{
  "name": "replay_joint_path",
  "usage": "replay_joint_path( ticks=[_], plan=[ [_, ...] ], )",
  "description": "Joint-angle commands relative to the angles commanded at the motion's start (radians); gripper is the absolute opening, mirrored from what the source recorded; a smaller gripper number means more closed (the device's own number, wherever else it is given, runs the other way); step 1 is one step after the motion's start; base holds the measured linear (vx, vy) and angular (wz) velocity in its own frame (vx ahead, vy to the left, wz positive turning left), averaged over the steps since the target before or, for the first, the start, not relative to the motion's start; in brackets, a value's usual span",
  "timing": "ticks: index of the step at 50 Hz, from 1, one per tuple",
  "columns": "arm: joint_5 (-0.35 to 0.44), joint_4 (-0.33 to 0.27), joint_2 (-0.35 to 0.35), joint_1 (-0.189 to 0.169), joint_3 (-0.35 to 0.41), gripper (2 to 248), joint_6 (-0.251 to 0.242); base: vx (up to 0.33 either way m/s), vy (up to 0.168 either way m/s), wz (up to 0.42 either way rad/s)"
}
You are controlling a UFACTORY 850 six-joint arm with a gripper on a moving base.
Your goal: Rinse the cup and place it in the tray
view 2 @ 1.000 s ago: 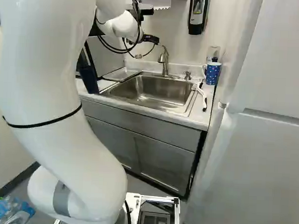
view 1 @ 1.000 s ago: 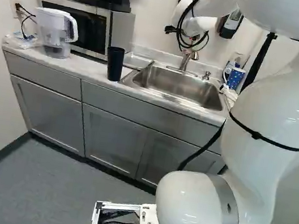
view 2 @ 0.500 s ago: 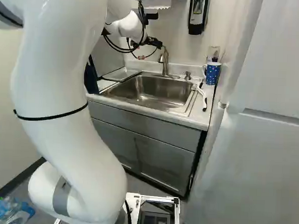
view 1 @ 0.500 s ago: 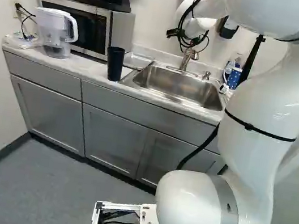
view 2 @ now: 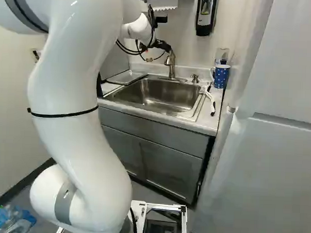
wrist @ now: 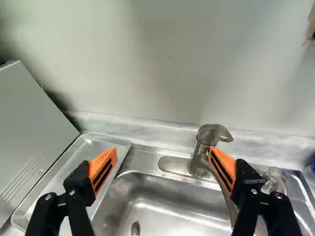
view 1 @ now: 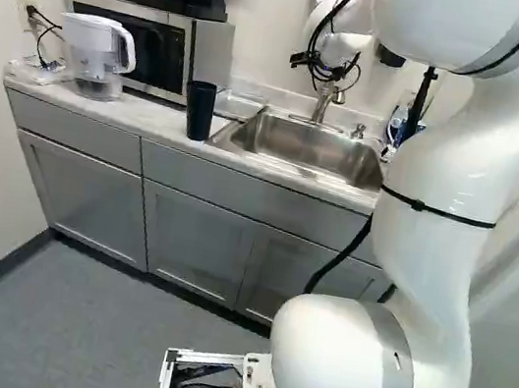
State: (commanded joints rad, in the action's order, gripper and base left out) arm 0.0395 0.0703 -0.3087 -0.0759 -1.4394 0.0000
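Beside the faucet (view 2: 171, 69), above the back of the sink, is my gripper (view 2: 161, 45); the left base view has it small and dark (view 1: 307, 62). In the wrist view the gripper (wrist: 162, 150) stands wide open with nothing between its orange pads (wrist: 102, 169). One finger overlaps the faucet (wrist: 199, 160) there; whether they touch I cannot tell. A metal tray (wrist: 81, 155) lies beside the sink basin (wrist: 162, 204). The black cup (view 1: 199, 110) stands upright on the counter left of the sink, away from the gripper; my arm hides most of it in the right base view.
A blue dotted mug (view 2: 221, 76) and a white-handled brush (view 2: 210, 100) are right of the sink. A soap pump (view 2: 195, 78) stands behind it. Left of the cup are a microwave (view 1: 149, 51) and a water pitcher (view 1: 98, 58). A tall white door (view 2: 272, 152) rises at the right.
My arm's upper links have swung leftward in the left base view and rightward in the right one. The gripper has shifted slightly nearer the faucet. Base and cup have stayed put.
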Motion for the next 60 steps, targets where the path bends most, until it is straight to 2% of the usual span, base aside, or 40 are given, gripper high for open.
replay_joint_path(
  ticks=[20, 44, 60],
  plan=[
    [0.008, 0.000, -0.072, -0.007, -0.085, 247, 0.000, 0.000, 0.000, 0.000],
    [0.088, 0.000, -0.150, -0.016, -0.178, 247, 0.000, 0.000, 0.000, 0.000],
    [0.093, 0.000, -0.157, -0.017, -0.187, 247, 0.000, 0.000, 0.000, 0.000]
  ],
)
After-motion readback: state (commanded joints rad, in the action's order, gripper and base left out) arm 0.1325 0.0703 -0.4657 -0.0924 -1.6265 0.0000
